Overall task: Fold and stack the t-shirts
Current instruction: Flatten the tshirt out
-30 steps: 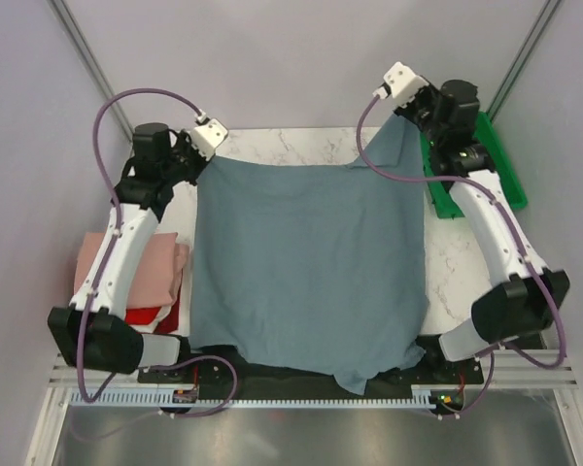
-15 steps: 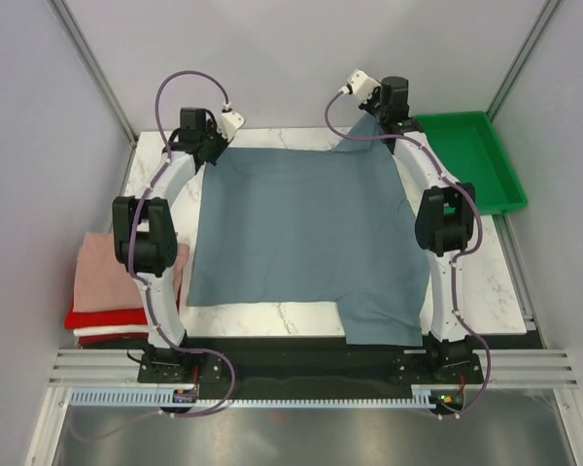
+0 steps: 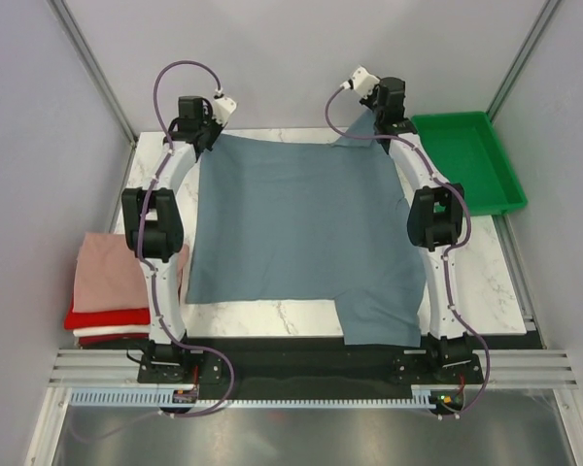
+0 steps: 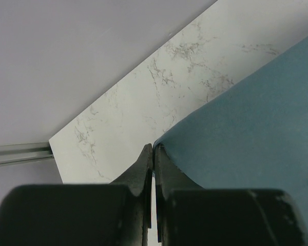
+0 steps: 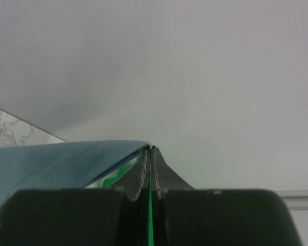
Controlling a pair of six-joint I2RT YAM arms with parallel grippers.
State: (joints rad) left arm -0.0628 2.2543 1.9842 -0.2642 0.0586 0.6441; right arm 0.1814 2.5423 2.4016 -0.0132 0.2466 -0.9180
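Observation:
The large slate blue-grey t-shirt [image 3: 301, 233] lies spread over the marble table, one lower corner hanging at the near edge. My left gripper [image 3: 206, 136] is shut on its far left corner, low over the table; in the left wrist view the cloth [image 4: 246, 133] runs from my closed gripper [image 4: 153, 148]. My right gripper [image 3: 377, 115] is shut on the far right corner and holds it lifted; the cloth [image 5: 56, 159] drapes left from my closed gripper [image 5: 151, 149]. Folded dusty-pink [image 3: 112, 274], red [image 3: 102, 317] and white [image 3: 102, 333] shirts are stacked at the left.
A green plastic tray [image 3: 466, 160] sits at the far right of the table, beside the right arm. Bare marble [image 3: 491, 282] shows to the right of the shirt and along the far edge [image 4: 159, 82]. Grey walls close in behind.
Both arms have stretched out from bent to the far edge, dragging the shirt away from the near edge and flattening it. In the last half second the left corner moved slightly farther.

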